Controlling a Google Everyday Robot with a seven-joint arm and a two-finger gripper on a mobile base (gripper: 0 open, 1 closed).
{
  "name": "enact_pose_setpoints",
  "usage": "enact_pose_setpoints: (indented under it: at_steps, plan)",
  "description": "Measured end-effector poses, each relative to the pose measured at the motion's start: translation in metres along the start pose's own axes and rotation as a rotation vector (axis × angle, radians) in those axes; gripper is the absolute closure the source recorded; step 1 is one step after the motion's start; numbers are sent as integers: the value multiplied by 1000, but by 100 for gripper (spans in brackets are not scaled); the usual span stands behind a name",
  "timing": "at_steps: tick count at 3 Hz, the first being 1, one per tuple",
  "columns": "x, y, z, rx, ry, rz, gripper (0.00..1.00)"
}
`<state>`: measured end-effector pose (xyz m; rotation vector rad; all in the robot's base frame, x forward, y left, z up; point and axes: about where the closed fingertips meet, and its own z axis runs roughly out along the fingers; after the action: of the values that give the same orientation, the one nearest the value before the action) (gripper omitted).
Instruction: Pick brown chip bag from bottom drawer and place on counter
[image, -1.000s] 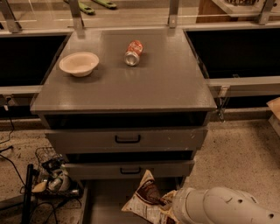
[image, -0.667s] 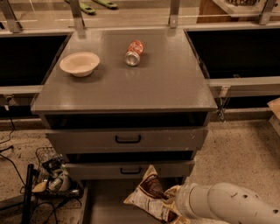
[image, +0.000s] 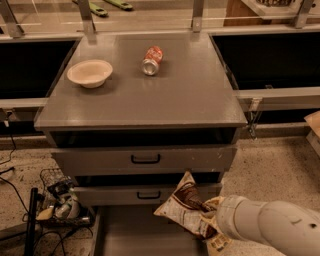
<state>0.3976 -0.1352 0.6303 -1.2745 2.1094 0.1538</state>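
One brown chip bag (image: 181, 206) in the tool (image: 207, 214) (over the bottom drawer (image: 132, 236))

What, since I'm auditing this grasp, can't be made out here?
Camera view:
- the gripper, at the brown chip bag's right end over the bottom drawer: covered by bag and arm.
- bottom drawer's front: cut off by the lower edge.
- soda can's label: blurred.
- wire basket's contents: too small.

One camera, high before the counter (image: 190, 95), looks down — close; pincer (image: 206, 226) at lower right.
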Motion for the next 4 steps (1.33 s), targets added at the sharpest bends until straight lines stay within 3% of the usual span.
enact_pose_setpoints:
  at_steps: [1, 3, 4]
  plan:
    - [-21, -21, -50, 97, 7, -37, 100]
    - [-27, -27, -55, 119, 15, -43, 100]
    - [-55, -42, -87, 186, 5, -85, 100]
